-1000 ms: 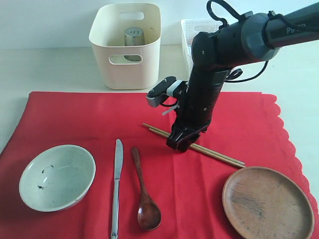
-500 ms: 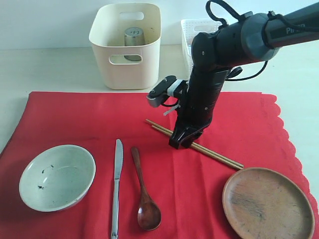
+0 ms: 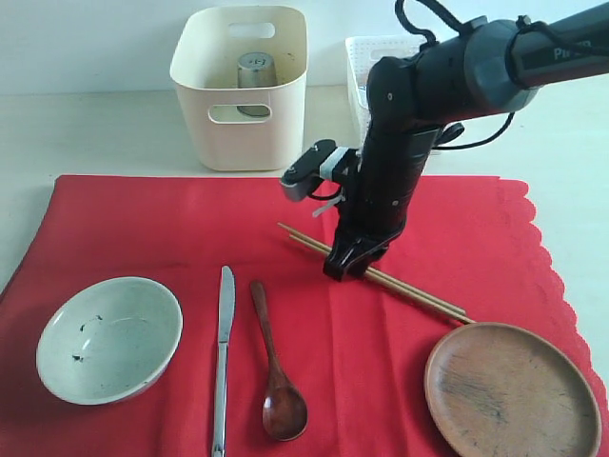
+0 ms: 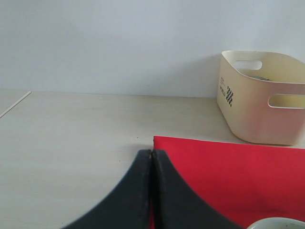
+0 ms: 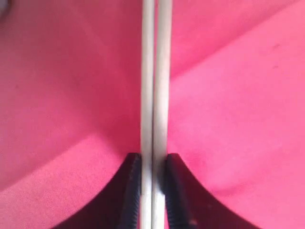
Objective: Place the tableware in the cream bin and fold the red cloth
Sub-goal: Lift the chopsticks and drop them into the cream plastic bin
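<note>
My right gripper (image 3: pixel 348 264) is shut on the pair of wooden chopsticks (image 3: pixel 419 290), which slant over the middle of the red cloth (image 3: pixel 171 224); the wrist view shows both sticks (image 5: pixel 153 86) pinched side by side in my right gripper (image 5: pixel 153 160). On the cloth also lie the speckled bowl (image 3: pixel 108 338), the silver knife (image 3: pixel 222 354), the dark wooden spoon (image 3: pixel 274 367) and the brown plate (image 3: pixel 511 390). The steel cup (image 3: pixel 255 72) stands inside the cream bin (image 3: pixel 240 114). My left gripper (image 4: pixel 151 153) is shut and empty near a corner of the red cloth (image 4: pixel 228 176); the exterior view does not show it.
A white lattice basket (image 3: pixel 366 59) stands behind my right arm, beside the cream bin (image 4: pixel 259 102). Bare pale tabletop (image 4: pixel 71 138) lies left of the cloth, and a white wall backs the table.
My right gripper has closed on the chopsticks and raised its end of them slightly; the sticks have shifted a little on the cloth.
</note>
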Motion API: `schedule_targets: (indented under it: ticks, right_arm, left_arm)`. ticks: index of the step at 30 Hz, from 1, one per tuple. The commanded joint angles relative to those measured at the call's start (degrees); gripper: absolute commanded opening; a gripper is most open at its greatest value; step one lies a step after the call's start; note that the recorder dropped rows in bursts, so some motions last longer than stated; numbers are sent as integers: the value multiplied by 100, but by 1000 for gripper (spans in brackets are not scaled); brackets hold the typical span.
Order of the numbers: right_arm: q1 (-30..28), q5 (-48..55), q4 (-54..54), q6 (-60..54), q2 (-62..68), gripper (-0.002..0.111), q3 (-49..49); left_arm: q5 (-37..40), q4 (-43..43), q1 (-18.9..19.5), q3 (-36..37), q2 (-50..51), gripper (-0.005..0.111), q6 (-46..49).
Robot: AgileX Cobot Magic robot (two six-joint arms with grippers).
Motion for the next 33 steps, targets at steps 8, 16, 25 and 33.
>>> schedule_targets:
  ticks: [8, 16, 25, 33]
  right_arm:
    - [3, -1158, -26, -58, -1226, 0, 4]
    - [3, -2496, 557, -308, -1824, 0, 4]
    - [3, -4318, 2168, -807, -1796, 0, 4]
    - [3, -6148, 2193, 415, -1693, 0, 4]
  left_arm:
    - [15, 1, -33, -1, -34, 2, 1]
    - [15, 1, -33, -1, -34, 2, 1]
    - [15, 1, -33, -1, -34, 2, 1]
    - [15, 1, -33, -1, -34, 2, 1]
